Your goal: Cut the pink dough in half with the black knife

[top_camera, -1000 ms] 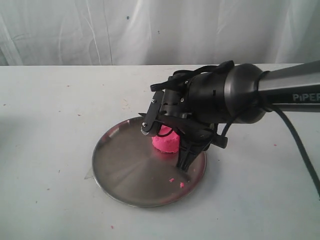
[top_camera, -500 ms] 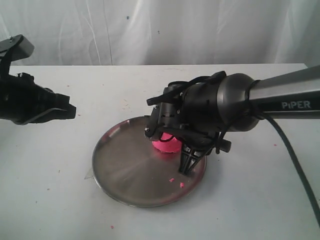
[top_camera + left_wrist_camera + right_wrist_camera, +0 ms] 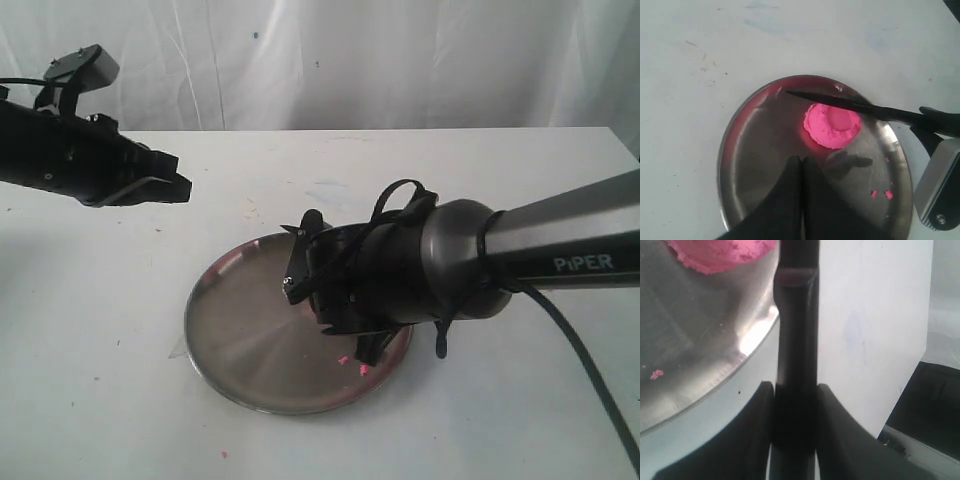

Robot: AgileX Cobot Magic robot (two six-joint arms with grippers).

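A bright pink, matte, flattened lump of dough (image 3: 833, 126) lies on a round shiny metal plate (image 3: 755, 150), off the plate's centre toward its rim. The plate rests on a white table (image 3: 120, 400) speckled with small stains. In the left wrist view, a slim all-black knife with a pointed blade (image 3: 850, 106) stretches across the dough's far edge, its tip over the plate beyond the lump; whether the blade touches the dough cannot be told. Two tiny pink crumbs (image 3: 881, 193) sit on the plate near its rim, apart from the lump.

The right end effector (image 3: 795, 410) is clamped on the knife's straight black handle, its two dark fingers (image 3: 757, 425) pressed against either side of it. In the exterior view this arm's bulky black wrist (image 3: 400, 270) hangs low over the plate and hides the dough.

The left end effector (image 3: 801, 172) has its two dark fingertips pressed together, grasping nothing, and it is raised above the table, well apart from the plate.
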